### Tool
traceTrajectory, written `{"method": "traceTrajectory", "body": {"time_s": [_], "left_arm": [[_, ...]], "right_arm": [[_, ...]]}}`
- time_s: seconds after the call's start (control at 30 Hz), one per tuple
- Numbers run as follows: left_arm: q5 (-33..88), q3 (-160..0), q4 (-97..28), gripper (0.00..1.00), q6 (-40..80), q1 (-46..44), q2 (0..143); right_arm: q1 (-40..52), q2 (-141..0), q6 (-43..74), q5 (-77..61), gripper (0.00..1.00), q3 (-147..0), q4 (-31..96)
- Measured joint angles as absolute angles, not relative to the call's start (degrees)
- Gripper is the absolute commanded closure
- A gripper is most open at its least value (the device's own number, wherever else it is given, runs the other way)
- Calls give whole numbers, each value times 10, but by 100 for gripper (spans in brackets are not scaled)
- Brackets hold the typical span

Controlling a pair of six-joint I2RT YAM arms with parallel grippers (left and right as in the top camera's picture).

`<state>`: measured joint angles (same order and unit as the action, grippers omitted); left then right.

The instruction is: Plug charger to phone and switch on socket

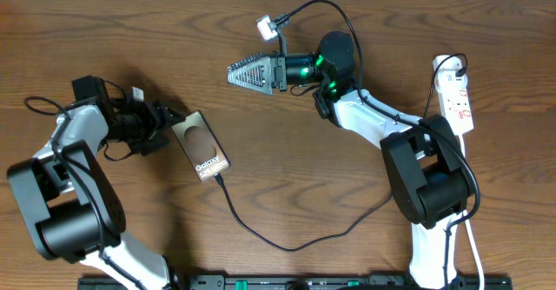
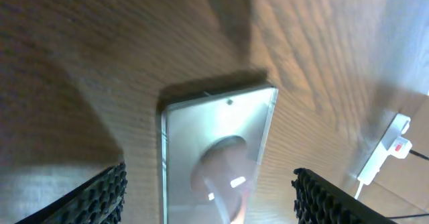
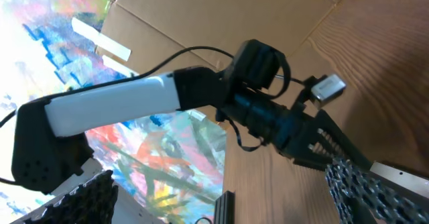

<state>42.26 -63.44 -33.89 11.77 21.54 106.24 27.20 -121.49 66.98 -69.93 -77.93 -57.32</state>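
Charger cable, long, thin and black (image 1: 287,247), sags in a loop across the brown wooden table (image 1: 104,29) and meets the flat dark rectangular phone with white lettering (image 1: 201,147) at the phone's 5 o'clock end. From above the plug tip looks seated there, though it is too small to be sure. The phone lies flat at about 9 o'clock on the table. The left gripper (image 1: 171,123) sits at the phone's 10 o'clock end, jaws spread. In its wrist view the ridged black fingers (image 2: 107,194) stand clear on either side of the slab, gripping nothing.

So I'd judge the plugging-in done or all but done, with the switching left. The small white power strip with red markings (image 1: 458,95) lies at 3 o'clock by the right arm's base, untouched. Whether its switch is on I cannot tell. The right gripper (image 1: 248,71) is wide open and empty near 12 o'clock, pointing away towards 9. Next, I reckon, that arm must swing round to the strip and press a fingertip squarely on the small switch without shoving the strip
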Motion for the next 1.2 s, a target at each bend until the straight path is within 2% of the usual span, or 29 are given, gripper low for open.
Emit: {"method": "traceTrajectory", "body": {"time_s": [0.23,0.5,0.73,0.97,1.2], "left_arm": [[424,-636,-347,12,117,215,903],[435,-641,-348,10,118,215,724],[436,-641,-349,10,120,215,658],[436,-641,-350,10,122,215,662],[435,-641,-351,10,122,215,663]], "right_arm": [[272,-1215,668,-704,1,-780,-538],[270,-1215,651,-705,1,-780,-467],[251,-1215,624,-685,1,-780,-359],[246,-1215,533,-596,1,-783,-157],[241,-1215,385,-468,1,-846,160]]}}
